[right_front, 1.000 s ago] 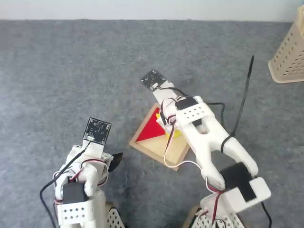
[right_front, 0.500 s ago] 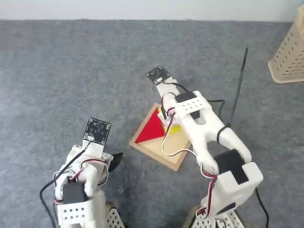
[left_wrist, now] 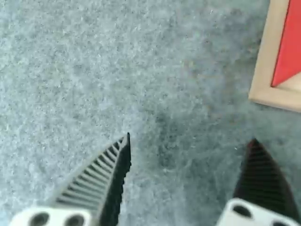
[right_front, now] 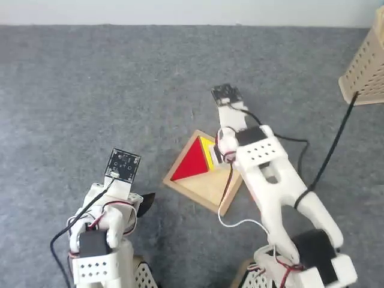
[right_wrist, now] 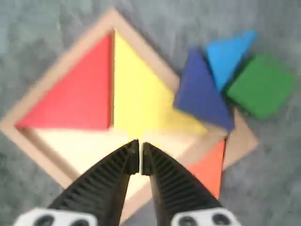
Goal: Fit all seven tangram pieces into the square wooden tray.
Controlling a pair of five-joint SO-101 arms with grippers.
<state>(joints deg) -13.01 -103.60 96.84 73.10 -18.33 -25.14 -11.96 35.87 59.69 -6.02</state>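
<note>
The square wooden tray (right_front: 207, 186) lies mid-table on grey carpet, turned like a diamond. In the right wrist view a red triangle (right_wrist: 75, 94) and a yellow triangle (right_wrist: 141, 99) lie flat inside the tray (right_wrist: 61, 61). A dark blue triangle (right_wrist: 202, 94) overlaps its rim, and an orange piece (right_wrist: 209, 167) rests just outside, against the rim. A light blue triangle (right_wrist: 228, 49) and a green square (right_wrist: 261, 84) lie just outside. My right gripper (right_wrist: 140, 143) hangs shut and empty over the tray's bare wood. My left gripper (left_wrist: 190, 141) stands open over carpet, beside the tray's corner (left_wrist: 268, 70).
A cream perforated basket (right_front: 366, 66) stands at the far right edge. The right arm (right_front: 258, 156) covers the tray's right side from above, and its cables trail beside it. The left arm (right_front: 108, 222) sits at the near left. Open carpet lies beyond and to the left.
The right arm has swung rightward, uncovering the yellow triangle in the high view. The left arm has kept still.
</note>
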